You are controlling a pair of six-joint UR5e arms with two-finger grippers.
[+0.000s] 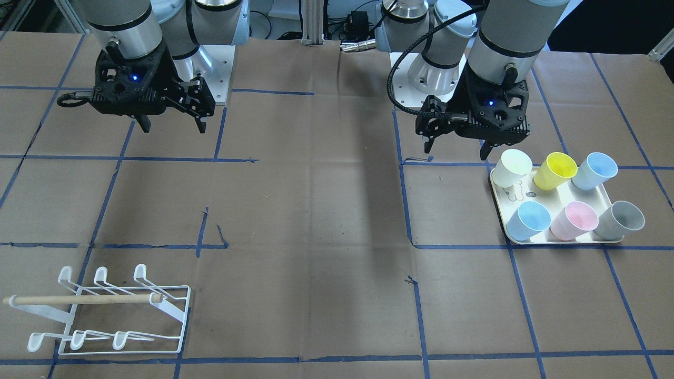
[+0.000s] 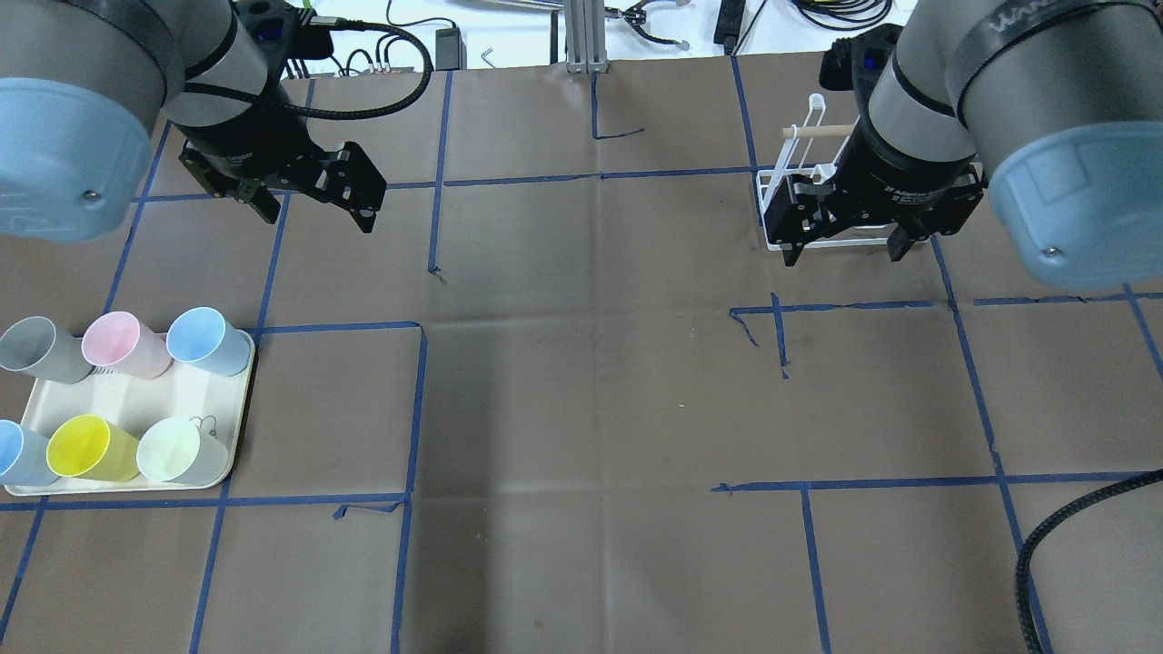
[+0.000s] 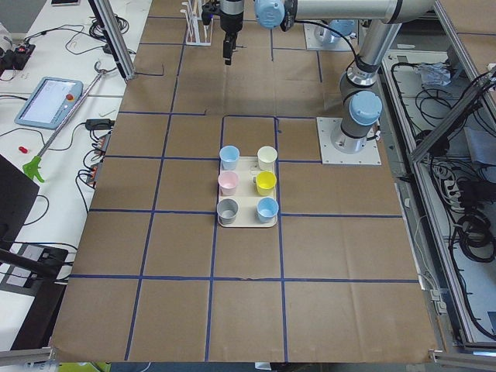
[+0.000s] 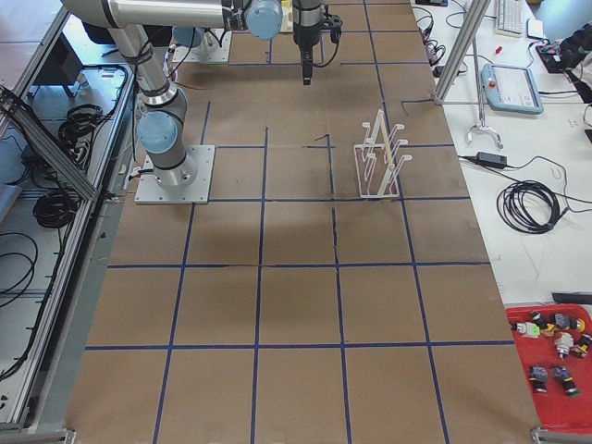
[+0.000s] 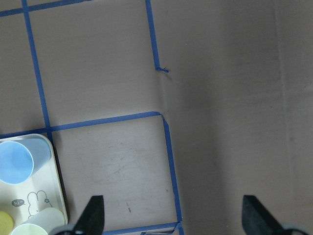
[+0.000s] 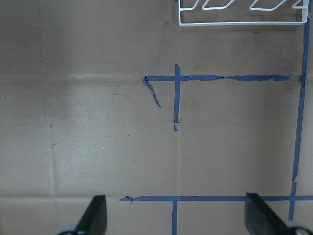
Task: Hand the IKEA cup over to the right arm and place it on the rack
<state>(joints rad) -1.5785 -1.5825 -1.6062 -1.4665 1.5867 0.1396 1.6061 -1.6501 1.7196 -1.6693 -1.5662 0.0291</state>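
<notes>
Overhead exterior view: my left gripper [image 2: 318,216] and right gripper [image 2: 842,256], both black, hang above brown paper [image 2: 581,409] gridded with blue tape, fingers spread apart, holding nothing. Near my left gripper, a cream tray [image 2: 136,397] carries 6 smooth, tapered IKEA cups [image 2: 123,343], mouths up. On my right side stands the white wire rack [image 1: 158,298], with round-tipped prongs and a pale wooden dowel [image 1: 79,300].

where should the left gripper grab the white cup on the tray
Pinch the rim of the white cup, coming down with the left gripper: one finger inside, one outside, on the wall facing away from the yellow cup. It stands upright with its mouth open, at a corner of the tray, leaving that side free.
</notes>
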